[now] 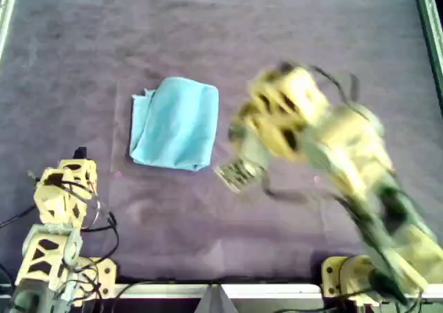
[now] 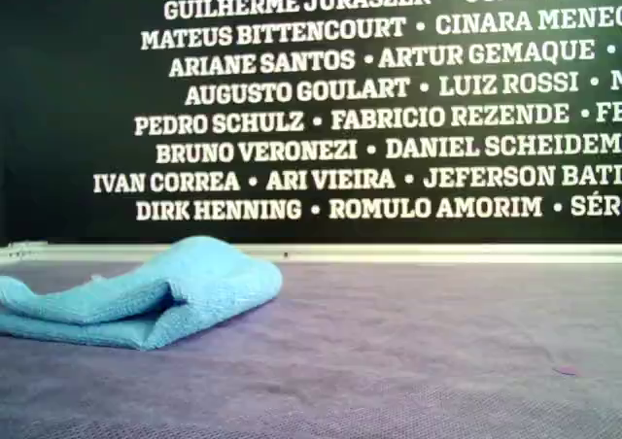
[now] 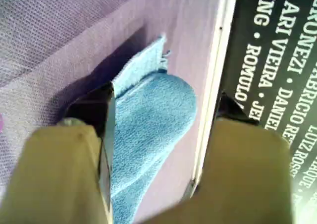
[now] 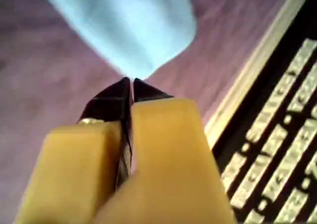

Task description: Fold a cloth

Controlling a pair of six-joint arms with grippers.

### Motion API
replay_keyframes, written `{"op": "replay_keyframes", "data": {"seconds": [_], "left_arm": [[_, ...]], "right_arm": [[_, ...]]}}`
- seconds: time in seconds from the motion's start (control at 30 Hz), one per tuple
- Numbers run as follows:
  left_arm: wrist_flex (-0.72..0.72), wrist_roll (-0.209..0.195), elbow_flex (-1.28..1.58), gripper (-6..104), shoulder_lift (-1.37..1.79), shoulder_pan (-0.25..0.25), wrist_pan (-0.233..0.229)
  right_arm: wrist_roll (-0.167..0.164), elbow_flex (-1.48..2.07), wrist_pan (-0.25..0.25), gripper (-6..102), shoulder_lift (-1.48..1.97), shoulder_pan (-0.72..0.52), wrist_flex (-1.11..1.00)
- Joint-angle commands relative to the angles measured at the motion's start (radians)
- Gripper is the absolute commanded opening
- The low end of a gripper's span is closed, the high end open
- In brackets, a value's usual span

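The cloth, already doubled into a thick bundle, lies on the purple surface with its long axis running from the near edge toward the back wall. The right tool, tips pressed together and holding nothing, hangs clear of the cloth's far corner on the overhead view's right. The left tool, jaws spread and empty, sits a little apart from the cloth. Judged from this, the left arm is nearer for any further fold.
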Motion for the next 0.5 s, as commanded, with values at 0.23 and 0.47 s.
{"op": "replay_keyframes", "data": {"seconds": [0.23, 0.47], "left_arm": [[-0.002, -0.005, -0.012, 73, 0.020, 0.012, 0.005], [-0.002, -0.009, -0.012, 73, 0.020, 0.012, 0.005]], "right_arm": [[-0.083, 0.749, 0.009, 1, 0.810, -0.474, -0.221], [-0.158, 1.207, 0.008, 1, 1.078, -0.618, -0.724]]}}
